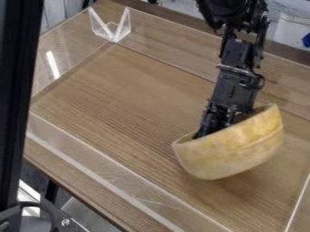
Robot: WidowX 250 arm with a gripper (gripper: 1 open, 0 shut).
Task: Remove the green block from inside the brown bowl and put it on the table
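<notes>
1. The surface (pixel 121 100) is brown wood with a visible grain, and low clear walls (pixel 91 165) go along its edges. At the far left stands a small clear plastic piece (pixel 111 24).

2. The bowl (pixel 233 149) is over the right side of this surface. It is strongly tilted, with its outer side turned to my camera, so I cannot look inside it.

3. The green block I cannot see at all. By the task it should be inside the bowl, behind the near wall, but this is only my judgement.

4. I think the step in hand is to take the block from the bowl. The arm (pixel 238 80) reaches down into the bowl, and I judge that the bowl has come up with the gripper and hangs tilted on it.

5. The fingers (pixel 213 125) are closed narrow, down at the rim. Their tips are partly hidden, so I cannot tell if they hold the block or pinch the rim.

6. Next I should lower the bowl, let it sit flat, and check the grip before lifting again. Otherwise the bowl could tip over or slide.
</notes>
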